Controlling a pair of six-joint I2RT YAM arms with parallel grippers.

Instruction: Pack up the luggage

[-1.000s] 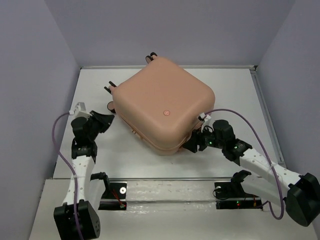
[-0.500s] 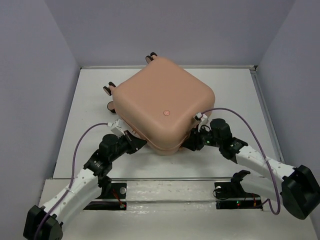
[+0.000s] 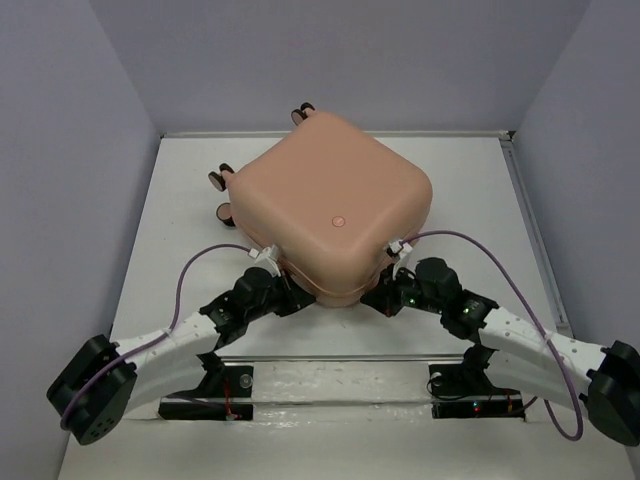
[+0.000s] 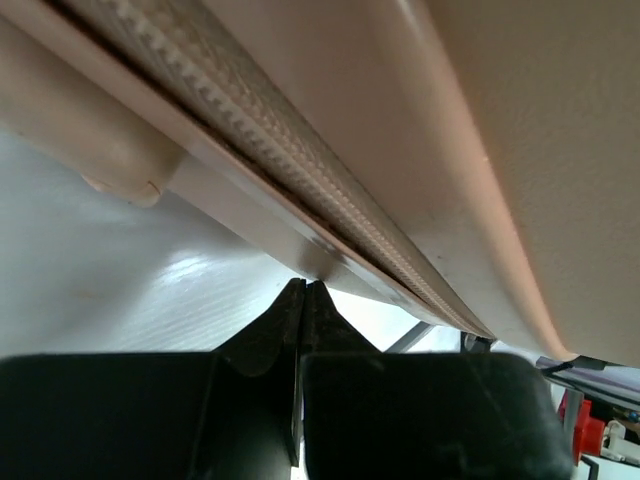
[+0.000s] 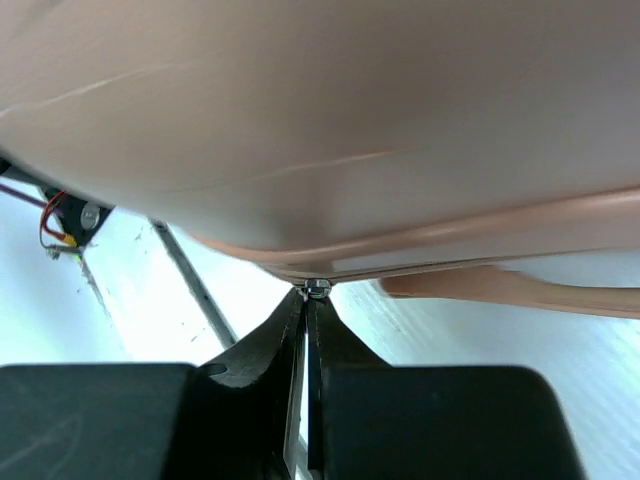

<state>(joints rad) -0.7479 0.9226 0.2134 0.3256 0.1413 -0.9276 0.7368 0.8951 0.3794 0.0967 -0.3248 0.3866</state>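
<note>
Since earlier: my left end effector has swung in to the suitcase near corner | left and right end effector both clenched, tips at the zipper seam | suitcase lies closed mid-desk | I judge the shell stiff, slick, bulky: take the seam edge.

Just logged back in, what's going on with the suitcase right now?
Both arms are at the near corner of the closed luggage, which lies flat on the table. The left gripper is shut, tips against the seam below the zipper. The right gripper is shut, tips at the lower rim beside a small metal piece; whether it pinches it is unclear.
</note>
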